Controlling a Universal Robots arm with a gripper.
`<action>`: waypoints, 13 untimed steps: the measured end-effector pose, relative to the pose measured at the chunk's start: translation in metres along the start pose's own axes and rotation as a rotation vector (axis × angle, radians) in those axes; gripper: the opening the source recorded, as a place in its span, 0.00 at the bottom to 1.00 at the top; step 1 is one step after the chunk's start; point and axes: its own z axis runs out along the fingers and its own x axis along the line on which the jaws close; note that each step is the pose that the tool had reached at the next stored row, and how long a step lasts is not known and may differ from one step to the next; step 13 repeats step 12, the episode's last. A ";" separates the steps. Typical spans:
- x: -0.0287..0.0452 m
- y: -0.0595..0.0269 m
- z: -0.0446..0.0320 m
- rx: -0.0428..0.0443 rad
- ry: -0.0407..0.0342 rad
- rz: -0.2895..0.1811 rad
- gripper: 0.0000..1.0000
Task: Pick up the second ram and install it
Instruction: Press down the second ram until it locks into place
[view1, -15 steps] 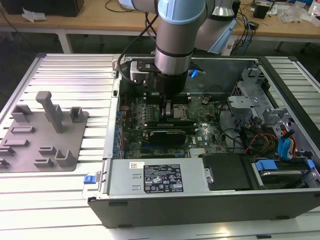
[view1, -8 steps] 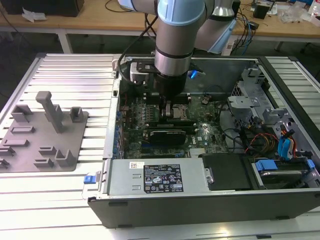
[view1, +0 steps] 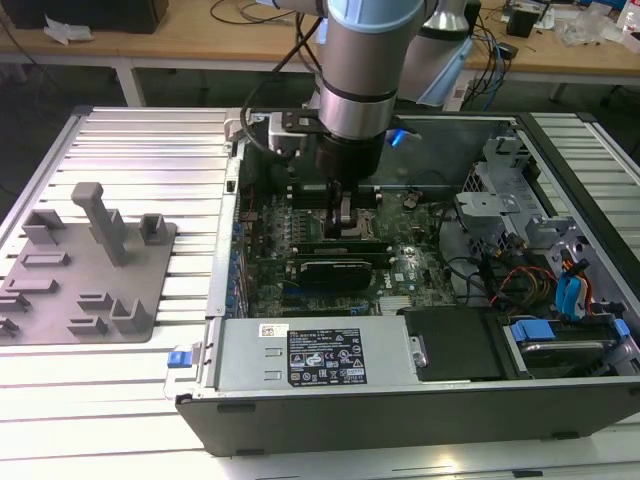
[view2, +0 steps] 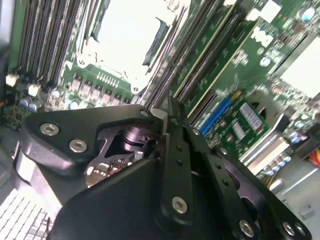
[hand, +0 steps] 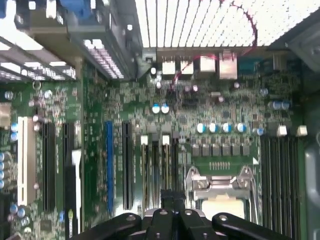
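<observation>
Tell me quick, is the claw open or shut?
Claw: down over the motherboard inside the computer case; it is shut.

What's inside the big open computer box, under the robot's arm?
Inside the computer case lies a green motherboard with long black slots and a silver processor socket. The gripper hangs over it, hiding the board directly beneath.

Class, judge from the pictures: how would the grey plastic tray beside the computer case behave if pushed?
The grey tray looks flat and rigid, so it would probably slide in one piece, not flex. Lying flat on the ribbed table, it seems unlikely to tip, though the ribs may catch it.
</observation>
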 end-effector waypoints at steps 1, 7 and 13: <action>-0.0001 -0.0058 -0.0003 -0.0005 0.0000 0.000 0.08; -0.0004 -0.0206 -0.0007 0.0026 -0.0001 0.000 0.08; -0.0004 -0.0205 -0.0008 0.0030 0.0000 0.000 0.08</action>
